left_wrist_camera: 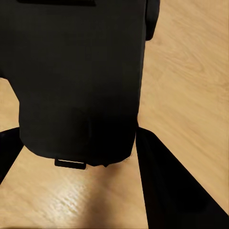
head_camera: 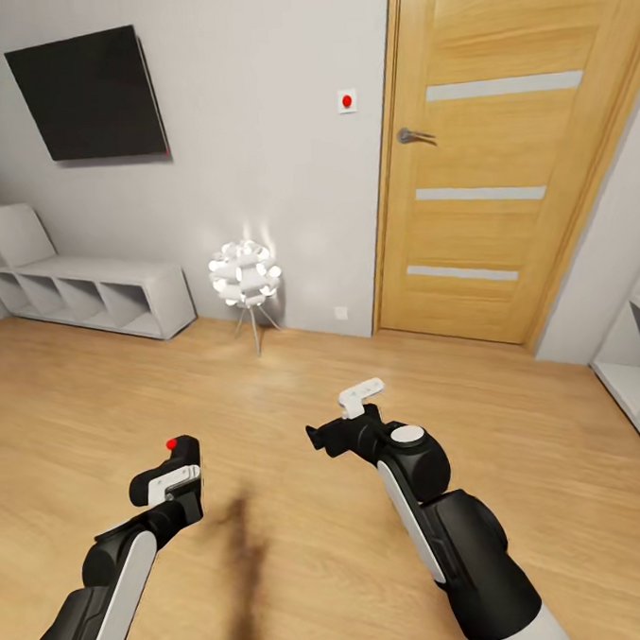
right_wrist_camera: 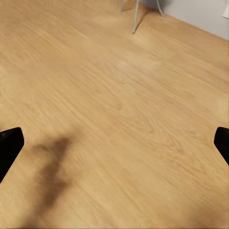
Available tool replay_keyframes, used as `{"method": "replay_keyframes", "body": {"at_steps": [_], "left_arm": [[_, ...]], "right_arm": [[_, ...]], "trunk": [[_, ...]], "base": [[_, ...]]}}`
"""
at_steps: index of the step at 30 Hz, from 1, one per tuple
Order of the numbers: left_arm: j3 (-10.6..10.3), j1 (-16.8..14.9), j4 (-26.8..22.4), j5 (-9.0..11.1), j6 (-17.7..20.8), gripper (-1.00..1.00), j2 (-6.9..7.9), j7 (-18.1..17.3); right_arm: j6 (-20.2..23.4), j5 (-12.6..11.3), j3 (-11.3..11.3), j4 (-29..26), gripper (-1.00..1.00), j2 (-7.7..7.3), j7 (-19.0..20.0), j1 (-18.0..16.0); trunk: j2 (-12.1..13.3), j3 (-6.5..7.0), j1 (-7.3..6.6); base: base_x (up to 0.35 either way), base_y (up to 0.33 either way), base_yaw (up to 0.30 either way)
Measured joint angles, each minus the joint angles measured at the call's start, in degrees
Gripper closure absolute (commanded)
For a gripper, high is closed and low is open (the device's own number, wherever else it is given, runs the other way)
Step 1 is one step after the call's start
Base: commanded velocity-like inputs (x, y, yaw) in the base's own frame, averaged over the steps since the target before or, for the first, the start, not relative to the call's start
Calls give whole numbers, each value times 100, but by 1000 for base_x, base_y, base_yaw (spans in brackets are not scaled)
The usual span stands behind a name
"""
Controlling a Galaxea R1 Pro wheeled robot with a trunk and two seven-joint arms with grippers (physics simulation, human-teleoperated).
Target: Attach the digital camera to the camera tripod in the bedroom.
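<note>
In the head view my left gripper [head_camera: 178,469] is low at the left, shut on the digital camera [head_camera: 188,458], a small black box with a red button on top. The left wrist view has the camera's dark body [left_wrist_camera: 81,76] wedged between my black fingers [left_wrist_camera: 171,186], above the light wood floor. My right gripper [head_camera: 343,415] hangs at mid-height right of centre, open, nothing between its fingertips [right_wrist_camera: 9,148], with bare floor beneath it. The camera tripod is out of view.
A grey wall stands ahead with a black screen [head_camera: 88,93], a low white shelf unit [head_camera: 91,291] and a glowing ball lamp on thin legs [head_camera: 246,272]. A closed wooden door [head_camera: 499,157] is at the right. Another white shelf [head_camera: 636,376] stands at the far right.
</note>
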Motion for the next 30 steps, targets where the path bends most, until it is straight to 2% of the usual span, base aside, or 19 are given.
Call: {"method": "replay_keyframes", "body": {"at_steps": [6, 22, 30], "left_arm": [[-10, 1, 0, 4, 9, 100, 4, -14], [-22, -2, 0, 4, 21, 100, -2, -95], [-26, 1, 0, 3, 22, 100, 2, -98]], "right_arm": [[3, 0, 0, -1, -100, 0, 0, 0], [19, 1, 1, 1, -100, 0, 0, 0], [22, 0, 0, -2, -100, 0, 0, 0]], "trunk": [[9, 120, -16], [650, 374, -367], [971, 508, -542]], "base": [[0, 0, 295], [0, 0, 288], [0, 0, 97]]}}
